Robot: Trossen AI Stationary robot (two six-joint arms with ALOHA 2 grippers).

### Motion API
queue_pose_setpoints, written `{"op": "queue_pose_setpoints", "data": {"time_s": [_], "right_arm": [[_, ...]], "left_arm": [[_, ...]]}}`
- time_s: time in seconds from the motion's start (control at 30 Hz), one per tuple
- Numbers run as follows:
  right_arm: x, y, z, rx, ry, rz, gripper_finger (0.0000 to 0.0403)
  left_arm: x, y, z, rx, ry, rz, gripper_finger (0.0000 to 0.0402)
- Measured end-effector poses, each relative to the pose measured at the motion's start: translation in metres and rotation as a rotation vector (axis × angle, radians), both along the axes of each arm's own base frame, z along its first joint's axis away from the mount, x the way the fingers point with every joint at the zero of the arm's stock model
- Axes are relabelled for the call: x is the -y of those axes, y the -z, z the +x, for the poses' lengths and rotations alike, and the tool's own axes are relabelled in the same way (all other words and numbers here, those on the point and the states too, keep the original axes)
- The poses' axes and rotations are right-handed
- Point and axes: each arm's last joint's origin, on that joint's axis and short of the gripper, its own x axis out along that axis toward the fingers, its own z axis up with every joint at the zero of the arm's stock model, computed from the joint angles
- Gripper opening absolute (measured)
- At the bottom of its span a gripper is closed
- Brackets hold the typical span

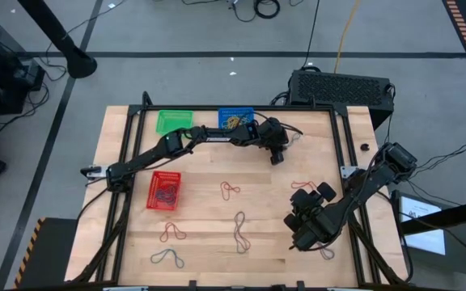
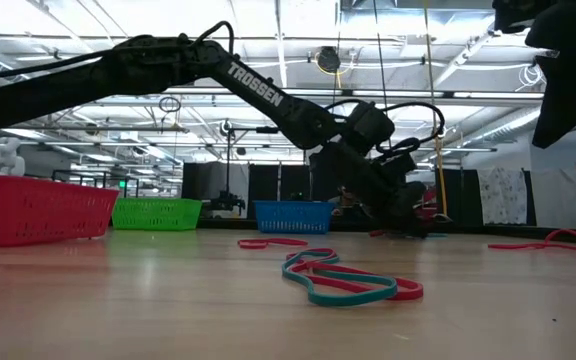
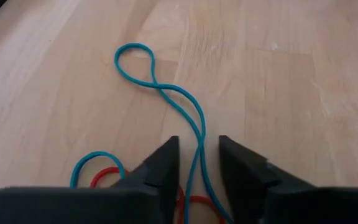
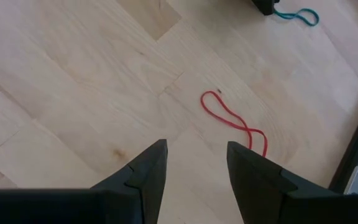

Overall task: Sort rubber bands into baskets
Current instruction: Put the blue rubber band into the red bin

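Observation:
A teal rubber band (image 3: 160,93), twisted into a figure of eight, lies flat on the wooden table (image 1: 201,206) right of the blue basket (image 1: 235,119). My left gripper (image 3: 197,146) slants down over it, open, one finger on each side of a strand; a red rubber band (image 3: 104,177) lies under the fingers. The green basket (image 1: 174,121) stands at the far edge and the red basket (image 1: 163,191) at the left. My right gripper (image 4: 196,152) hangs open above the table's near right part, close to a red rubber band (image 4: 235,124).
More rubber bands lie loose on the table: one at the middle (image 1: 230,190), two nearer (image 1: 240,230), two near the front left (image 1: 172,234) (image 1: 168,259), one by the right arm (image 1: 326,252). A dark metal frame (image 1: 342,137) borders the table.

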Motion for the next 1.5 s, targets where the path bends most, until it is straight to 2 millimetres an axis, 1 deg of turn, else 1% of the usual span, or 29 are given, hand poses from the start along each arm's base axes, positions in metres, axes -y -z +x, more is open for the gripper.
{"op": "queue_pose_setpoints", "data": {"time_s": [0.17, 0.2, 0.27, 0.37, 0.43, 0.53, 0.57, 0.67, 0.8, 0.97, 1.03, 1.17, 1.3, 1.37, 1.5], "right_arm": [[0.0, 0.0, 0.0, -0.003, -0.003, -0.001, 0.016], [0.0, 0.0, 0.0, -0.004, -0.005, -0.001, 0.016], [0.0, 0.0, 0.0, -0.004, -0.005, -0.001, 0.016], [0.0, 0.0, 0.001, -0.001, -0.005, 0.003, 0.016], [0.0, 0.0, 0.001, -0.002, -0.011, 0.003, 0.016], [-0.001, 0.0, 0.001, -0.003, -0.02, 0.005, 0.016], [-0.001, 0.0, 0.001, -0.004, -0.022, 0.005, 0.016], [-0.002, 0.001, 0.001, 0.0, -0.028, 0.01, 0.016], [-0.004, 0.001, -0.001, 0.0, -0.04, 0.01, 0.016], [-0.008, 0.001, -0.002, 0.009, -0.055, 0.011, 0.016], [-0.008, 0.001, -0.003, 0.012, -0.054, 0.011, 0.016], [-0.009, 0.001, -0.003, 0.017, -0.055, 0.013, 0.016], [-0.009, 0.001, -0.002, 0.023, -0.056, 0.017, 0.016], [-0.009, 0.001, -0.002, 0.028, -0.057, 0.018, 0.016], [-0.009, 0.001, 0.0, 0.049, -0.063, 0.006, 0.016]], "left_arm": [[0.009, 0.0, 0.003, -0.001, 0.016, 0.001, 0.002], [0.011, 0.0, 0.003, -0.002, 0.016, 0.004, 0.0011], [0.012, 0.0, 0.003, -0.008, 0.018, 0.003, 0.0009], [0.016, -0.006, 0.001, -0.036, 0.029, 0.003, 0.0004], [0.018, -0.014, -0.001, -0.055, 0.043, 0.01, 0.0003], [0.02, -0.044, -0.005, -0.032, 0.056, 0.028, 0.0003], [0.02, -0.06, -0.007, -0.004, 0.067, 0.045, 0.0002], [0.023, -0.1, -0.016, 0.021, 0.096, 0.07, 0.0002], [0.029, -0.131, -0.029, 0.012, 0.162, 0.036, 0.0001], [0.038, -0.19, -0.052, 0.077, 0.207, 0.034, 0.0001], [0.039, -0.205, -0.062, 0.077, 0.204, 0.034, 0.0001], [0.04, -0.237, -0.088, 0.055, 0.212, 0.024, 0.0], [0.042, -0.272, -0.122, 0.031, 0.224, 0.009, 0.0], [0.044, -0.283, -0.139, -0.003, 0.225, 0.008, 0.0], [0.044, -0.309, -0.172, -0.014, 0.204, 0.008, 0.0]]}}
